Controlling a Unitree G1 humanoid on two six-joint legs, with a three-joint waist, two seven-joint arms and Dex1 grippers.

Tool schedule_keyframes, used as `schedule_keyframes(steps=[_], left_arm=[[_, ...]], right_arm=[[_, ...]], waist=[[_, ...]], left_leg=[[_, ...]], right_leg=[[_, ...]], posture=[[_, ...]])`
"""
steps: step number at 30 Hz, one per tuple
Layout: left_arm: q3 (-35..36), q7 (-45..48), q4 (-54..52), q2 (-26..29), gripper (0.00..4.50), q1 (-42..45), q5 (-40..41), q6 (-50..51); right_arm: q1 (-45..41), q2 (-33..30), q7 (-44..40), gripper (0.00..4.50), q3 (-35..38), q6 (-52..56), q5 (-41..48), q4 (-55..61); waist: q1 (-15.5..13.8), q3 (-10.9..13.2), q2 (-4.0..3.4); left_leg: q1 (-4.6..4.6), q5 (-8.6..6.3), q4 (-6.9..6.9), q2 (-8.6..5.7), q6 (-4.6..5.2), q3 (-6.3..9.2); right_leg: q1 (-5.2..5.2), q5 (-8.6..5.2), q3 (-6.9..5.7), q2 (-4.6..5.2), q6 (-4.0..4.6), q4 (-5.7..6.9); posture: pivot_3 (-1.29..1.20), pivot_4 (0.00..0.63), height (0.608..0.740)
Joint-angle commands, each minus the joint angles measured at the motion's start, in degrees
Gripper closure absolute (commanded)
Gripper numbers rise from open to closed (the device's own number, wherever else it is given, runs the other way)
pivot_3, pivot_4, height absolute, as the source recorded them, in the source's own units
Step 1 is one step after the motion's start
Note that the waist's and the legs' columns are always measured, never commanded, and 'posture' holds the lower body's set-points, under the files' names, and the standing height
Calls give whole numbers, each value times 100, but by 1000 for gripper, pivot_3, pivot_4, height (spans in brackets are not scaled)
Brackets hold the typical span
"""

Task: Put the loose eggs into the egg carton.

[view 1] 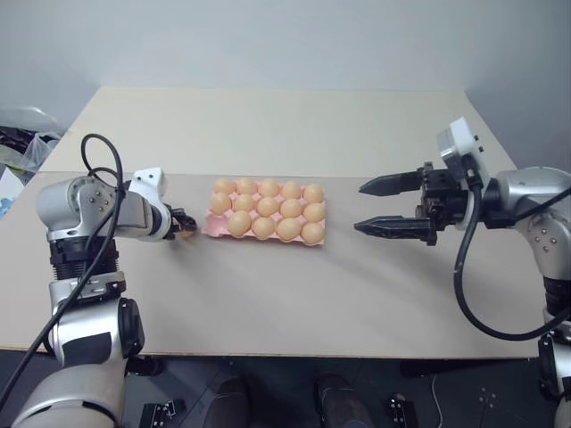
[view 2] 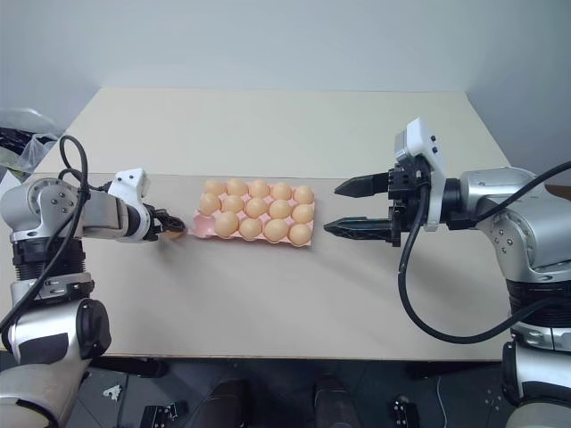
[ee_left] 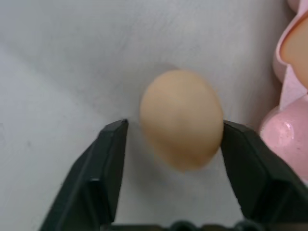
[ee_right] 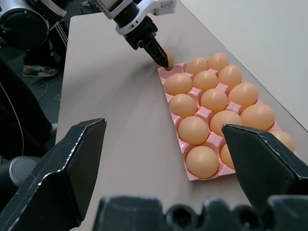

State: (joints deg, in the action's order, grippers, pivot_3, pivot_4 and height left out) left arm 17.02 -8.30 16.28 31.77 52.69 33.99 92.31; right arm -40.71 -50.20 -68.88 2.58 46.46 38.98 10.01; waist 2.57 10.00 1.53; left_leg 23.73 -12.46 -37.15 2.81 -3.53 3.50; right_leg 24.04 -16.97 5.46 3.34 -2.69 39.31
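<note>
One loose egg [ee_left: 180, 118], tan-orange, lies on the table just off the left end of the pink egg carton [view 1: 207, 225]. My left gripper [view 1: 185, 227] points down at it, jaws narrowed around it. One fingertip [ee_left: 231, 139] touches the egg's side and the other stands a sliver away. The carton holds several eggs, and its corner cup [ee_left: 284, 137] nearest this egg is bare. My right gripper [view 1: 359, 207] hangs open above the table to the right of the carton, pointing at it, with nothing between its fingers.
The beige table [view 1: 294, 294] spreads wide before and behind the carton. A pile of bags [view 1: 22, 143] lies beyond the table's left edge. A grey wall stands behind the far edge.
</note>
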Motion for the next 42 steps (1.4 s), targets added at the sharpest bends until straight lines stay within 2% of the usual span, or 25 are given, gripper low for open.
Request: schedule_keyframes(steps=[1,3,12,19,27,35,37,38,42], left_arm=[[100,181,-70,56,2632,10,-194,19],[83,266,-144,65,3014,-12,-283,19],[-107,636,-633,417,3014,-9,-284,19],[-531,1231,-1120,892,3014,169,582,19],[-1133,1422,-1120,893,3014,239,1044,19],[-1454,1450,-1070,581,3014,201,943,19],[-1451,1516,-1095,621,2396,171,967,19],[-1454,1530,-1107,647,2250,163,972,19],[-1376,1539,-1194,714,902,196,880,19]], right_arm=[[-18,-72,52,0,197,47,143,201],[-11,-80,73,0,203,53,159,210],[68,-89,144,0,242,39,202,259],[105,-92,181,0,277,-14,171,239],[168,-95,278,0,357,-31,183,271],[269,-91,421,0,445,5,227,387],[315,-105,431,0,477,1,242,412],[332,-105,436,0,487,1,245,424],[362,-92,452,0,524,-3,237,424]], waist=[[-1,0,0],[-2,0,0],[2,0,0],[-13,0,0],[4,0,0],[-3,0,0],[7,0,0],[6,0,0],[6,0,0]], left_leg=[[0,0,0,0,0,0],[0,0,0,0,0,0],[1,0,0,0,0,1],[2,0,-1,0,-1,3],[3,1,-1,-3,-1,4],[5,1,-3,-3,-1,4],[4,1,-3,-3,-1,4],[4,1,-3,-3,-1,4],[4,1,-2,-3,0,4]], right_leg=[[0,0,0,0,0,0],[0,0,0,0,0,0],[1,0,0,0,0,1],[1,0,-2,1,-1,1],[1,-1,-3,3,-4,1],[1,-1,-3,3,-4,1],[1,-1,-3,3,-4,1],[1,-1,-3,3,-4,1],[1,-1,-2,3,-4,1]], posture=[[0,150,740],[0,150,740],[0,150,740],[0,150,740],[0,150,740],[0,150,740],[0,150,740],[0,150,740],[0,150,740]])
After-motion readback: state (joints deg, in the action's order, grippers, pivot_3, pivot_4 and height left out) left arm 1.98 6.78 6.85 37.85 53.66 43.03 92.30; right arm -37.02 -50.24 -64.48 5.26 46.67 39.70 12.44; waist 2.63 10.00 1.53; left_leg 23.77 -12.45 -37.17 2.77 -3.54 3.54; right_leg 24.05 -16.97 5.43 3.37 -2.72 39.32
